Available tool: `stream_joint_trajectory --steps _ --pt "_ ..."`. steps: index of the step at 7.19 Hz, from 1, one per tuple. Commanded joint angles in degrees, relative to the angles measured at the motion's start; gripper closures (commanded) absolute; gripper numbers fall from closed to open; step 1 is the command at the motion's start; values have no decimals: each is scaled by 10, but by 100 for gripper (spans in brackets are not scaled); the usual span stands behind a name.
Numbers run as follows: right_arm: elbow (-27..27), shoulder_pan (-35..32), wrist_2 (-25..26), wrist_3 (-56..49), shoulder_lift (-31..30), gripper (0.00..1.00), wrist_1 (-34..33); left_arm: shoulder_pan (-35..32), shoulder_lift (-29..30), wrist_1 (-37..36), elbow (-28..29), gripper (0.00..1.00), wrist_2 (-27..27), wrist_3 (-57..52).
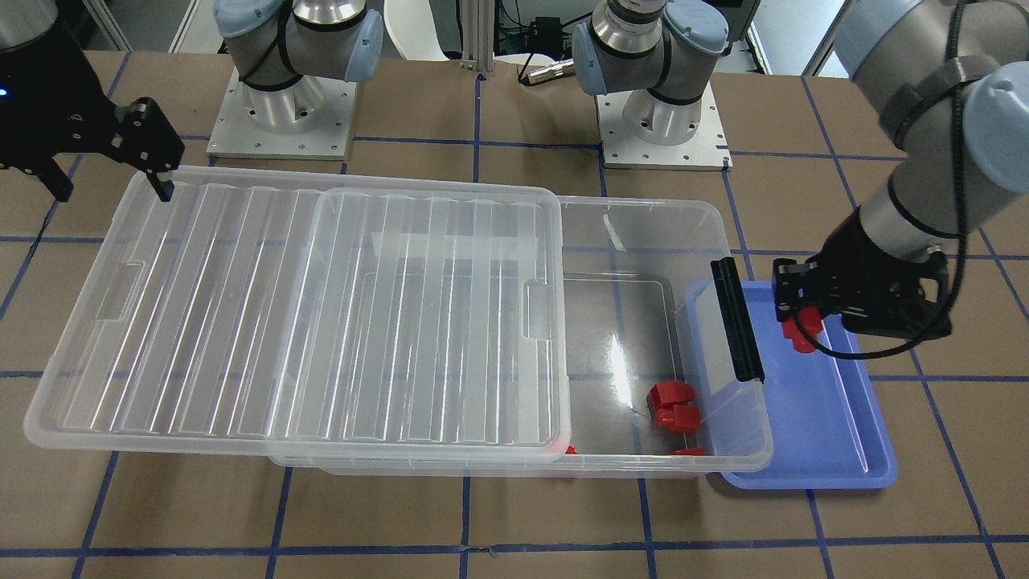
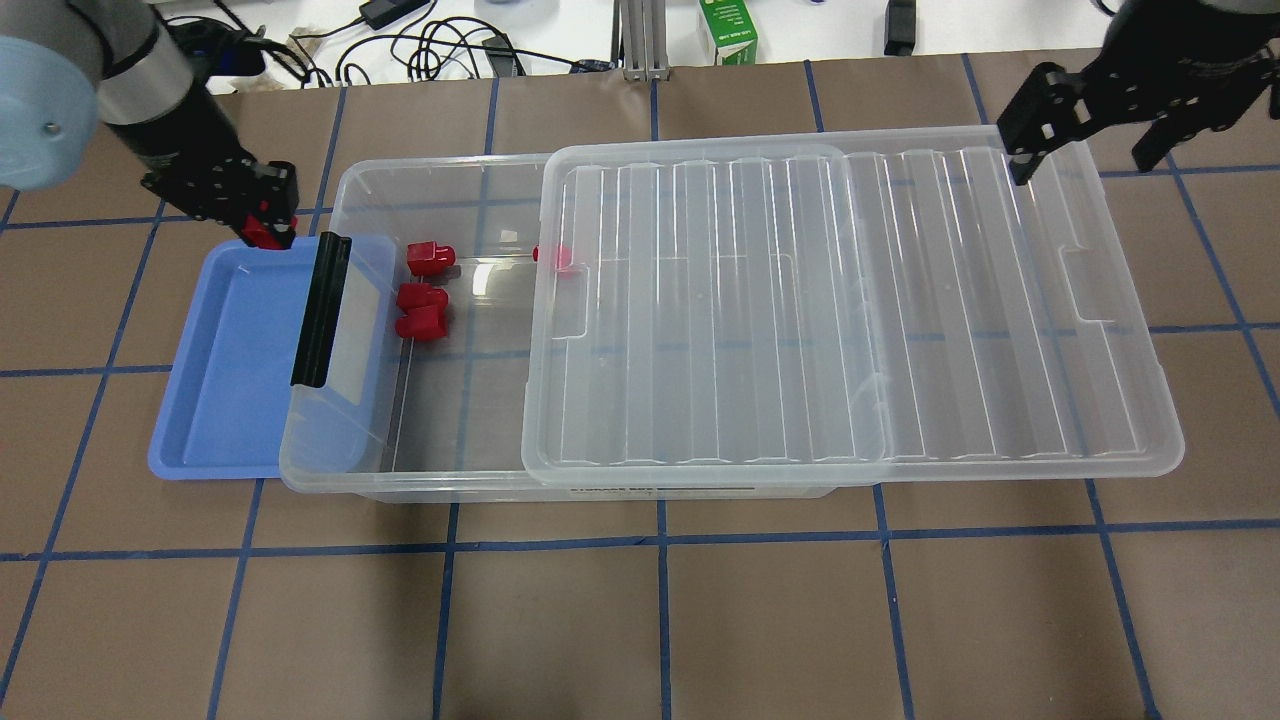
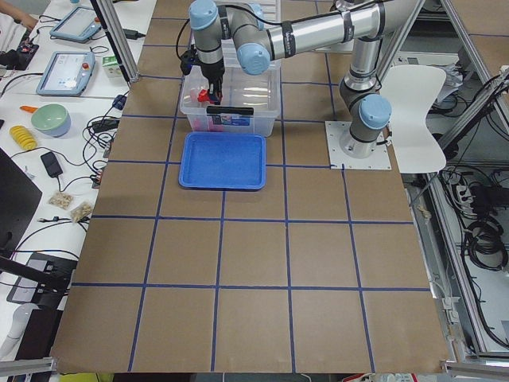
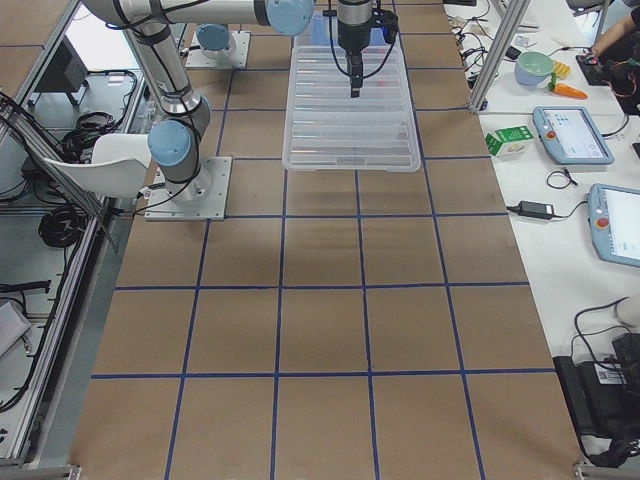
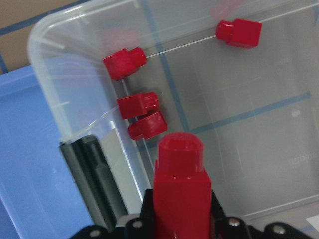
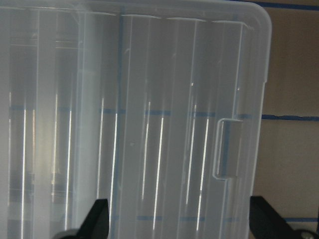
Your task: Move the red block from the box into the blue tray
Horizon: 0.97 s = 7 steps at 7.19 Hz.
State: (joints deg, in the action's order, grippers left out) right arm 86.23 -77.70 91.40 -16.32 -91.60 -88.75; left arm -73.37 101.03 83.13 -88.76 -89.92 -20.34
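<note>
One red block (image 1: 803, 334), stub pointing down, is clamped in the left pincer (image 1: 804, 318) over the box's open end beside the blue tray (image 1: 836, 434).

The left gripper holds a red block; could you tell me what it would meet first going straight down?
Probably the red blocks or the floor inside the box, near its end by the blue tray; the held red block would touch first. Its height above the box is unclear.
</note>
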Motion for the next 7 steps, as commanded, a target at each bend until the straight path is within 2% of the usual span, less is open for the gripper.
stream_joint_trajectory --steps 1,3,4,5,7 --pt "-9 100 -1 -146 -3 0 31 84 14 -4 -10 100 -1 -70" --pt "1 156 -2 -214 -1 0 21 96 38 -32 -42 100 0 -71" --pt "14 177 -9 -210 7 0 20 96 55 -73 -67 100 1 -68" --pt "37 185 -7 -219 21 0 -2 96 67 -107 -93 100 2 -66" --pt "110 195 -3 -221 62 0 -95 96 102 -140 -98 100 0 -67"
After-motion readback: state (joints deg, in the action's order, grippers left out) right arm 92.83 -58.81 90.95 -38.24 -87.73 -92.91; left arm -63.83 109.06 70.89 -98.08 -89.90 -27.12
